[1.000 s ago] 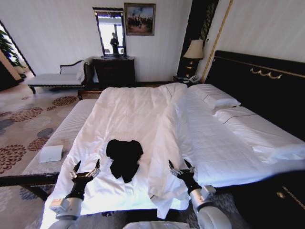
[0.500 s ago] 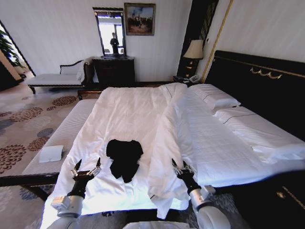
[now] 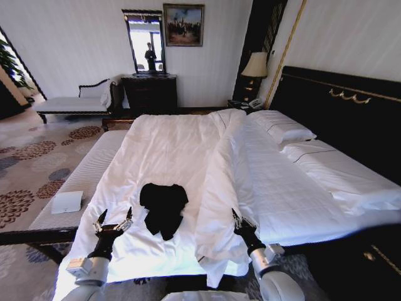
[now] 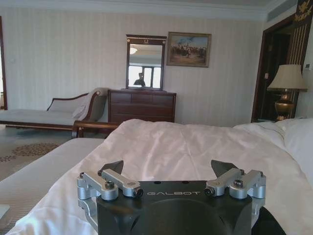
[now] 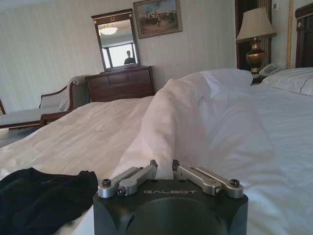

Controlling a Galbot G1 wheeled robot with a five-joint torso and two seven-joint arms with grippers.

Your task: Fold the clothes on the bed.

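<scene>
A: Spanning most of the head view, the bed has white sheets, a folded-back duvet ridge down its middle and a dark headboard on the robot's right. Landmark for all entries: the T-shirt.

B: T-shirt position?

A: The black T-shirt lies crumpled on the sheet at the near end of the bed, just left of the duvet ridge. No lettering can be made out. From the right wrist camera it shows as a dark heap on the sheet.

B: Other items, by size?

A: Pale striped bench alongside the bed, left of the T-shirt. Pillows well beyond the T-shirt, toward the headboard. Small white box on the bench, left of the T-shirt.

B: Left gripper?

A: Left gripper sits near the T-shirt's left side, apart from it, over the sheet. Fingers spread wide, nothing between them; the wrist camera confirms the wide gap.

B: Right gripper?

A: Right gripper is right of the T-shirt, across the duvet ridge from it. Fingertips nearly together, a narrow gap only. Contact with the bedding: cannot tell.
</scene>
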